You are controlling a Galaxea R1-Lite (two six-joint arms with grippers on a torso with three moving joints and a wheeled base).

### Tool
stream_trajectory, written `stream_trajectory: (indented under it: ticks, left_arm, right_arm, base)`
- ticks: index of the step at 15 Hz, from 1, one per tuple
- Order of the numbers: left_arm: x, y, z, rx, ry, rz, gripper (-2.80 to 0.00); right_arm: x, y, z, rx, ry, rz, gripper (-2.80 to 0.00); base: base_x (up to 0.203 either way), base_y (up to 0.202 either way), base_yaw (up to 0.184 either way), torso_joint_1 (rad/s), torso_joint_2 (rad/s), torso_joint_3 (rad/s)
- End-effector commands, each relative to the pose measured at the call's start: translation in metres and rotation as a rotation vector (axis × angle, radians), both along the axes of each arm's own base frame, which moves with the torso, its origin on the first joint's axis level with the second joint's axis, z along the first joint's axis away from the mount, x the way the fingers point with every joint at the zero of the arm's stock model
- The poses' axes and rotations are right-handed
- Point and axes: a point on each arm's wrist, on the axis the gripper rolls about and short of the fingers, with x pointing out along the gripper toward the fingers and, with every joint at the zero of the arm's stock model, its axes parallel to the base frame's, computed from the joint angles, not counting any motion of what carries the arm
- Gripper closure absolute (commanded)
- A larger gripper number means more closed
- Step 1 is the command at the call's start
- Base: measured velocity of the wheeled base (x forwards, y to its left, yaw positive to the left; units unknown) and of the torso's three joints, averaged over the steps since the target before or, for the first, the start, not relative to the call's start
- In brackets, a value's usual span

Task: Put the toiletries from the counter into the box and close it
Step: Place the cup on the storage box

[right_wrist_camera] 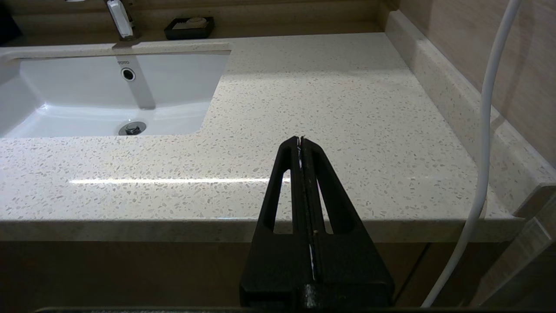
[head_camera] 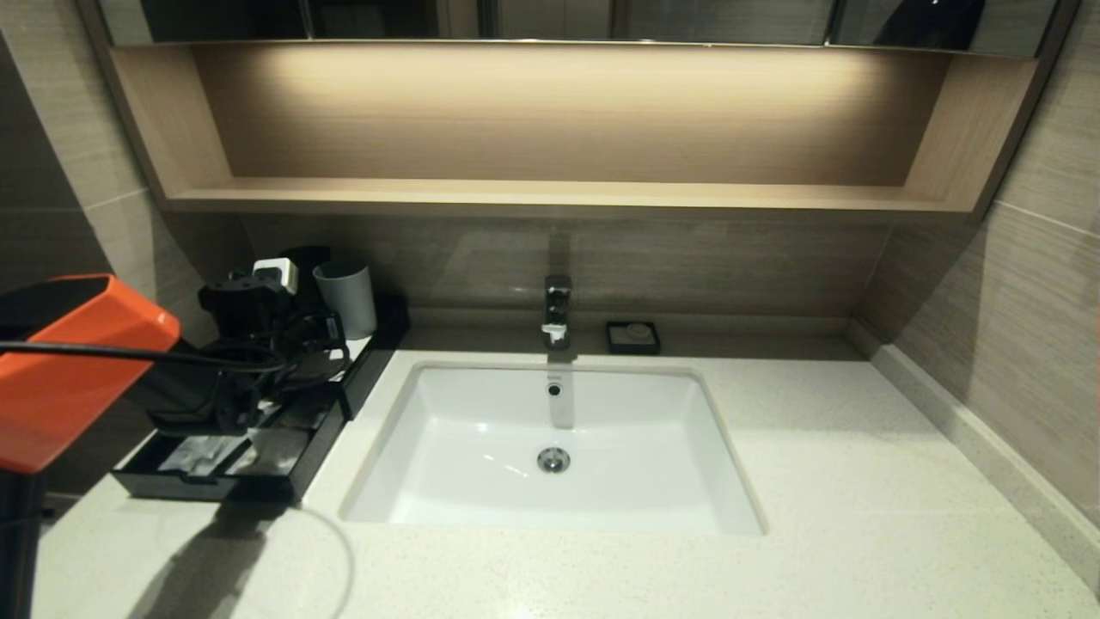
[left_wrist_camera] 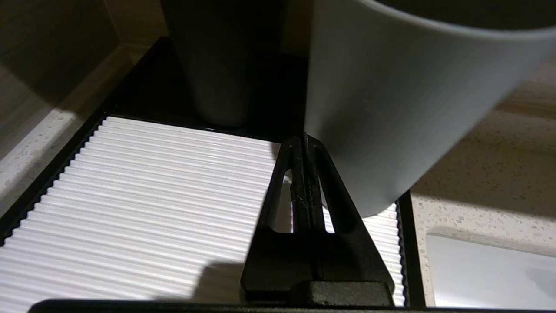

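The black box sits at the far left of the speckled cream counter, just left of the white sunken sink, and the left arm's orange housing and dark cabling cover much of its far half. Its front drawer stands pulled out toward the near edge, and pale plastic-wrapped packets lie inside, though their outlines and any coloured band are hard to make out. From the left wrist the top of the box shows a white ribbed panel in a black frame. The left gripper hovers just over that panel with its fingers pressed together on nothing, its tips right beside a grey cup; a second, darker cup stands behind. The right gripper, fingers likewise clenched and empty, is parked off the counter's near edge. A small black soap dish rests right of the faucet.
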Motion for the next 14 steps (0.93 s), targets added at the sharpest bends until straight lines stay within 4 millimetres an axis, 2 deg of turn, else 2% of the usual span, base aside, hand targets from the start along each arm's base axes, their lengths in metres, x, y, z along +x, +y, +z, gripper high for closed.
stream_trajectory:
  ticks: [1,5,11,14]
  left_arm:
    - [-0.001,0.005,0.0,-0.001,-0.007,0.013,0.0]
    - [-0.004,0.008,0.003,-0.004,-0.008,0.021,0.0]
    - [-0.026,0.005,0.007,-0.007,0.003,0.016,0.0]
    - [-0.04,0.001,0.017,-0.007,0.003,0.008,0.0]
  right_arm:
    - [0.0,0.0,0.0,0.0,0.002,-0.001,0.0]
    - [0.0,0.0,0.0,0.0,0.001,-0.001,0.0]
    - [0.0,0.0,0.0,0.0,0.001,0.001,0.0]
    - [0.0,0.0,0.0,0.0,0.002,0.001,0.0]
  base:
    - [0.0,0.0,0.0,0.0,0.0,0.0]
    - [0.0,0.0,0.0,0.0,0.0,0.0]
    - [0.0,0.0,0.0,0.0,0.0,0.0]
    - [0.0,0.0,0.0,0.0,0.0,0.0]
